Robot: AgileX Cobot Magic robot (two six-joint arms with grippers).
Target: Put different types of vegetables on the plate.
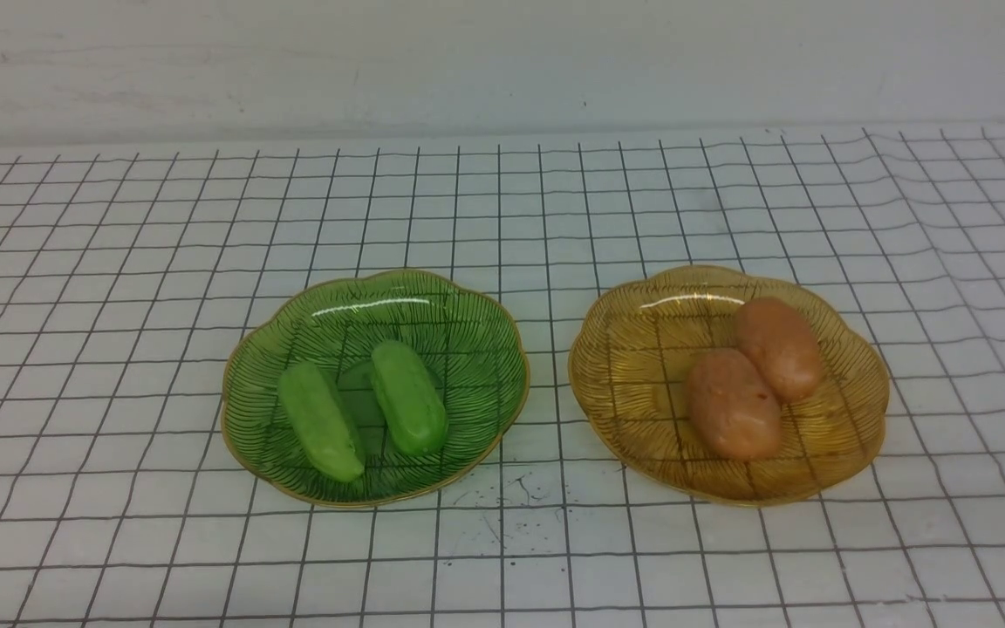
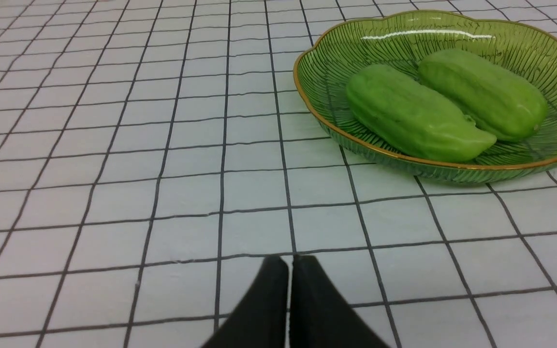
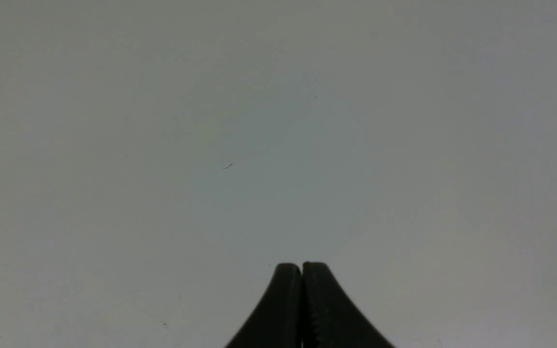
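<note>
My left pincer (image 2: 290,263) is pressed closed, its two black tips together with nothing between them, hanging low over the white grid-lined cloth of the desk (image 2: 162,193), apart from the ribbed green glass plate with a gold rim (image 2: 324,123). In that plate lie two smooth light-green cucumber-like pieces (image 1: 321,421) (image 1: 408,397), side by side, nearly parallel and close together. On my right side sits a ribbed amber glass plate (image 1: 633,349), beside the green one but not touching it. It holds two orange-brown potato-like ovals (image 1: 734,404) (image 1: 779,348), touching each other. My right pincer (image 3: 302,269) is also closed on nothing, facing a plain grey-white surface (image 3: 278,121). Neither pincer shows in the front view.
</note>
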